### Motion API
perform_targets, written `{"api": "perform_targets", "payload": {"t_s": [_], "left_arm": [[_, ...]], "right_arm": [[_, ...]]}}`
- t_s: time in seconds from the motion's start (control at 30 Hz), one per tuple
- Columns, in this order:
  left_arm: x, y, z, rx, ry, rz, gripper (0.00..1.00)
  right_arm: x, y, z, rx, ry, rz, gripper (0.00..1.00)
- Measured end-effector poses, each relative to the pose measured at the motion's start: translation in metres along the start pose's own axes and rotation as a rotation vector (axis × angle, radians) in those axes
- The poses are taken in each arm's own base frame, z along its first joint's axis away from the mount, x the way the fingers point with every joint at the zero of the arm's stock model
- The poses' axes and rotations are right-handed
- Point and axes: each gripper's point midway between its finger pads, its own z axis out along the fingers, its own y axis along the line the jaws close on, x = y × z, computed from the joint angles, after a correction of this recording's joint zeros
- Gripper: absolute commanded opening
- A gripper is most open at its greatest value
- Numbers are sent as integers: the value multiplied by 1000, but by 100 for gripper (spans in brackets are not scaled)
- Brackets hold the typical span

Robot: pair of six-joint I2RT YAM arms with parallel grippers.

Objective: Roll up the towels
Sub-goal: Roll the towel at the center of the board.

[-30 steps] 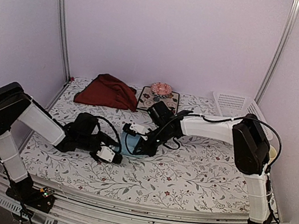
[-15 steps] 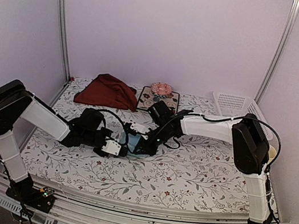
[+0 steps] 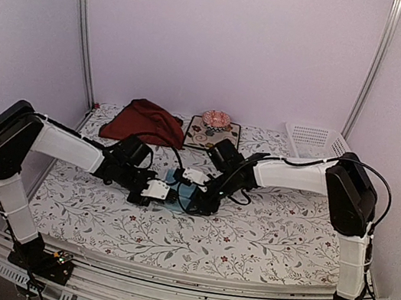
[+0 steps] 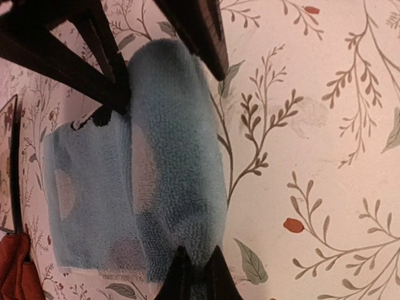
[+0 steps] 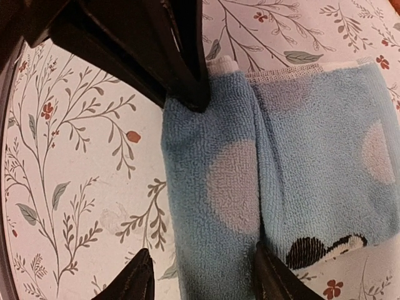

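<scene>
The light blue towel point(image 3: 180, 191) lay at the middle of the bench point(image 3: 262, 239), partly rolled, flat cloth remaining. The left pincer point(image 4: 195, 265) pinched the roll's end; the right pincer point(image 5: 203, 269) straddled it, spread. The dark red towel point(image 3: 143, 122) sat unrolled by the far-left corner.

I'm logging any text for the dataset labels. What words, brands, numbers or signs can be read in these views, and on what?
No text can be read in any view.
The light blue towel carries only white dots and part of a black cartoon print, no letters.
The dark red towel, floral mat, white basket and table covering show no writing at this size.
</scene>
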Motion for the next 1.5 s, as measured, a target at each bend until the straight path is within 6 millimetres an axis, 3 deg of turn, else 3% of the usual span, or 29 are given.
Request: {"api": "perform_targets", "payload": {"t_s": [0.3, 0.5, 0.63, 0.87, 1.17, 1.33, 1.5], "left_arm": [[-6, -2, 4, 169, -21, -152, 0], [-5, -6, 5, 272, -42, -263, 0], [-2, 2, 3, 306, -61, -357, 0], [10, 9, 9, 394, -88, -515, 0], [10, 11, 9, 447, -119, -589, 0], [9, 13, 10, 479, -123, -615, 0], [11, 16, 13, 512, -132, -651, 0]], "right_arm": [[13, 7, -33, 172, -50, -123, 65], [21, 14, -21, 291, -46, -260, 65], [26, 26, -12, 331, -49, -367, 65], [8, 36, -9, 446, -92, -566, 65], [-27, 28, -25, 587, -177, -673, 67], [-28, 27, -24, 601, -171, -710, 67], [-18, 21, -9, 605, -123, -725, 66]]}}
